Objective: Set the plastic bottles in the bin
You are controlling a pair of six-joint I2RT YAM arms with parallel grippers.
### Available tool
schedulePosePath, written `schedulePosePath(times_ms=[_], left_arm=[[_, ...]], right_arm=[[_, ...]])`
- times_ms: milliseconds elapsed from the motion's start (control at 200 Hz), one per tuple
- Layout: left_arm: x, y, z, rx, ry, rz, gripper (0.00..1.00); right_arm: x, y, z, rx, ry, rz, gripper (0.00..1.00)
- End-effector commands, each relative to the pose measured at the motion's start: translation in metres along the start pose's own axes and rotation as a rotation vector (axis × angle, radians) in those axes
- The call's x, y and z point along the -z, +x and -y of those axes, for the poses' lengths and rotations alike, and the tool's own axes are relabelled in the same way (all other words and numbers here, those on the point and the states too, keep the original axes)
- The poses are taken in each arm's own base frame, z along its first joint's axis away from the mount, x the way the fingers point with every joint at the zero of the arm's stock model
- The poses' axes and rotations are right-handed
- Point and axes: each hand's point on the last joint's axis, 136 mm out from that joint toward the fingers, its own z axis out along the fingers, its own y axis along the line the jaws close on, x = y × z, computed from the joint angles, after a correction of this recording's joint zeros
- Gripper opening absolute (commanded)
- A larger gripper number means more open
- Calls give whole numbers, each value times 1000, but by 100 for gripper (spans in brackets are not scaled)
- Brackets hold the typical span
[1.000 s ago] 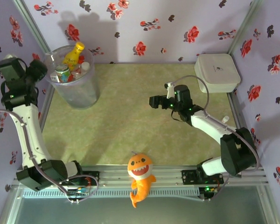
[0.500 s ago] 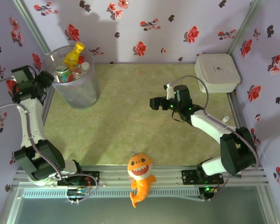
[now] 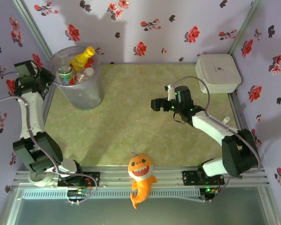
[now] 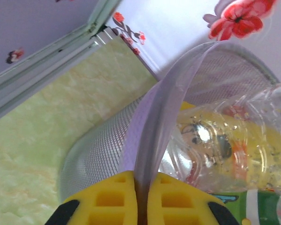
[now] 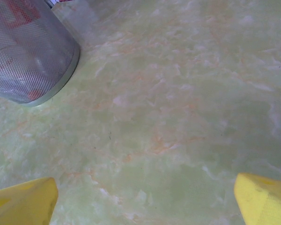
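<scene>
Green table [image 3: 131, 131], far left: bin [image 3: 91, 96] holds plastic bottles [image 3: 75, 72]; left gripper [image 4: 141, 183] clamps bin rim; right gripper [image 3: 153, 104] jaws spread, empty.

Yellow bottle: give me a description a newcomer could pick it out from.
At the far left corner of the green table stands a tall round translucent bin. On top of the bottles piled inside it, toward the back wall, lies the yellow bottle, tilted. It is the only all-yellow thing there; its neighbours are clear with red, white or green on them.
</scene>
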Motion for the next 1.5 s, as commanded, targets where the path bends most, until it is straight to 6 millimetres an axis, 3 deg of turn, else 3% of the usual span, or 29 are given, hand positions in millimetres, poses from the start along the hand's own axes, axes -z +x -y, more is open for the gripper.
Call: schedulePosePath(times_ms=[0, 220, 330, 490, 640, 785, 965, 1155, 1310, 1435, 1495], left_arm=[[-11, 21, 23, -54, 54, -107, 0], [-35, 57, 75, -109, 145, -187, 0], [-49, 82, 106, -138, 199, -245, 0], [-64, 134, 148, -159, 300, -375, 0], [-69, 176, 171, -202, 331, -456, 0], [-70, 199, 183, -237, 346, -494, 0], [-64, 195, 184, -271, 339, -473, 2], [-50, 177, 193, -330, 357, -422, 62], [-27, 145, 199, -391, 390, -343, 98], [5, 105, 178, -451, 344, -177, 100], [15, 91, 150, -500, 241, -71, 100]], right_arm=[[2, -3, 4, 15, 19, 14, 97], [11, -12, 12, -33, 72, 63, 96], [16, -14, 35, -106, 150, 73, 95], [33, -15, 73, -227, 251, 122, 95], [52, -8, 96, -238, 349, 116, 95], [58, -4, 101, -233, 374, 104, 95], [59, -5, 99, -240, 368, 107, 96], [59, -15, 96, -231, 356, 116, 96], [66, -23, 100, -186, 397, 115, 99], [75, -27, 116, -175, 461, 129, 99], [79, -27, 127, -177, 504, 138, 99]])
